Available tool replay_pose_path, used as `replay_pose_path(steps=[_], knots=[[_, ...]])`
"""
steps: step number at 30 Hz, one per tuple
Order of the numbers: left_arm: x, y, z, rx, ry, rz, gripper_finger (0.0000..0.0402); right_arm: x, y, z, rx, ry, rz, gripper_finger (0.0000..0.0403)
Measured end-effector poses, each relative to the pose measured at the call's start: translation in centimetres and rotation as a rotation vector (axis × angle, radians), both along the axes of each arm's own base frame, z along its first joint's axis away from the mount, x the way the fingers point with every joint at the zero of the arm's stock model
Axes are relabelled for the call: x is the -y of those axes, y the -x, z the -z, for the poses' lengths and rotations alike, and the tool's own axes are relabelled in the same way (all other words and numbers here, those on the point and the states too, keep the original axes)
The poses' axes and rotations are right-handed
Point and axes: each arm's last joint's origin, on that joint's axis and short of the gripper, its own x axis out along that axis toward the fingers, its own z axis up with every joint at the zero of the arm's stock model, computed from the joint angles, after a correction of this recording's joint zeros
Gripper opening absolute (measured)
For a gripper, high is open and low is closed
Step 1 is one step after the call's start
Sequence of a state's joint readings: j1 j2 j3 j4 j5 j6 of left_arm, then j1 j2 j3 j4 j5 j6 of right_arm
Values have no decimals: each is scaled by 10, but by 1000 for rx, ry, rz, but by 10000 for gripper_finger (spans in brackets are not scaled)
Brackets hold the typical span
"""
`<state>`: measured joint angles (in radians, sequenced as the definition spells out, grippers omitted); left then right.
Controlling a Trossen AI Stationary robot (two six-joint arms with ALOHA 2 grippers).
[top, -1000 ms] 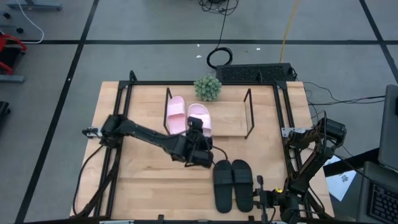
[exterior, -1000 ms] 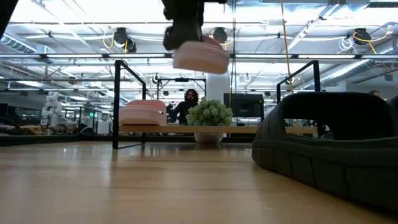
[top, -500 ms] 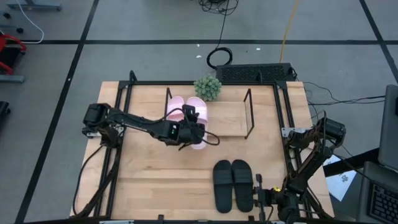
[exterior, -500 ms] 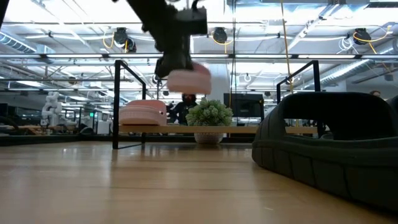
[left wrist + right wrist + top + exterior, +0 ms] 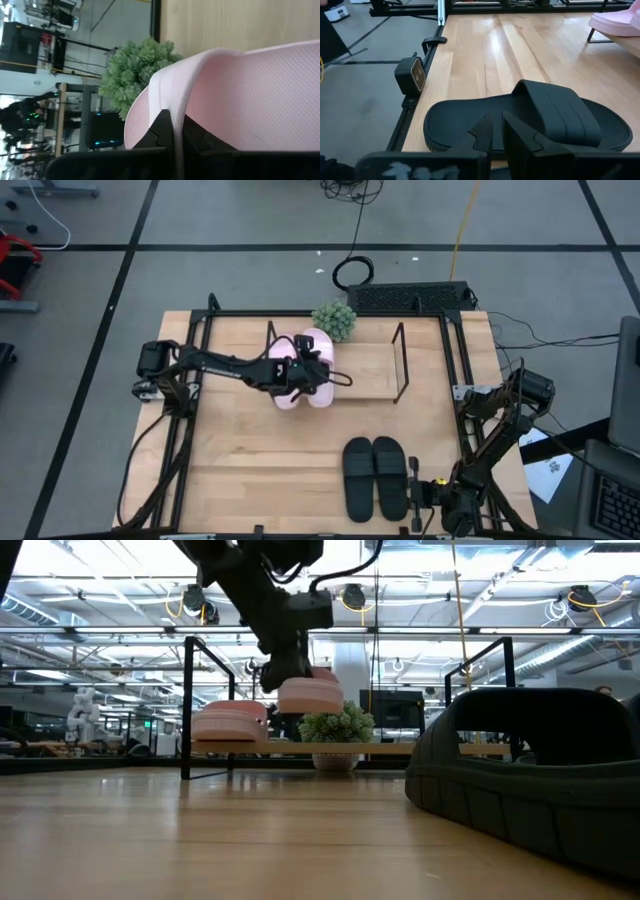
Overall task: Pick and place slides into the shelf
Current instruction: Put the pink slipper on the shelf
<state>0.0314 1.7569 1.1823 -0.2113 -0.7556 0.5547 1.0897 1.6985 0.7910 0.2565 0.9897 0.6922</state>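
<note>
The left gripper (image 5: 303,370) is seen over the left part of the low shelf, with its fingers (image 5: 161,131) clamped on the edge of a pale pink open-toe slide sandal (image 5: 309,696), which is held in the air just above the shelf board and just beside the other pale pink slide (image 5: 229,721) already lying on the board. Nearest the low camera, the pair of matte black slide sandals (image 5: 375,477) is seen lying side by side on the large light wooden tabletop (image 5: 260,460), well apart from the shelf. The right gripper (image 5: 425,498) is found at the near edge of the table, just beside the black pair, with one black slide (image 5: 530,122) filling its wrist view; its two dark fingers (image 5: 517,137) are shown close together with only a narrow gap and nothing between them. Farther back, the shelf, a low rack with a light wooden board (image 5: 370,372) and thin dark metal end frames (image 5: 402,365), is seen with its right part bare. Behind the shelf a small green potted plant (image 5: 334,321) is placed at the table's far edge. Beyond the table, a person (image 5: 293,722) is partly visible in the room in the low view.
</note>
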Motion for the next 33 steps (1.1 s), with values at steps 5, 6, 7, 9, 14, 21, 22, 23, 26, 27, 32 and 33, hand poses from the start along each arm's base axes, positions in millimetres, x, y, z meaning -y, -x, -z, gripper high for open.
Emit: replay_pose_path(steps=[5,6,7,9,14,21,22,23,26,27,32,33], knots=[[-6,4,7,-14,20,-12,0,0,0,0,0,1,0,29],[-7,3,7,-12,29,-7,0,0,0,0,0,2,-1,29],[-8,3,7,-10,35,-6,0,0,0,0,0,4,-2,29],[-10,4,8,-12,38,-11,0,0,0,0,0,4,-2,29],[-13,4,9,-22,40,-19,0,0,0,0,0,0,0,29],[-13,8,13,-49,69,-39,0,0,0,0,0,-1,0,29],[-13,8,13,-51,69,-40,0,0,0,0,0,-1,0,29],[-13,8,13,-52,70,-39,0,0,0,0,0,0,0,29],[-13,8,13,-49,85,-32,0,0,0,0,0,-1,0,29],[-13,8,14,-48,94,-27,0,0,0,0,0,-2,1,29],[-12,11,20,-54,106,-31,0,0,0,0,0,-1,0,29],[-12,13,23,-56,108,-33,0,0,0,0,0,-1,0,29]])
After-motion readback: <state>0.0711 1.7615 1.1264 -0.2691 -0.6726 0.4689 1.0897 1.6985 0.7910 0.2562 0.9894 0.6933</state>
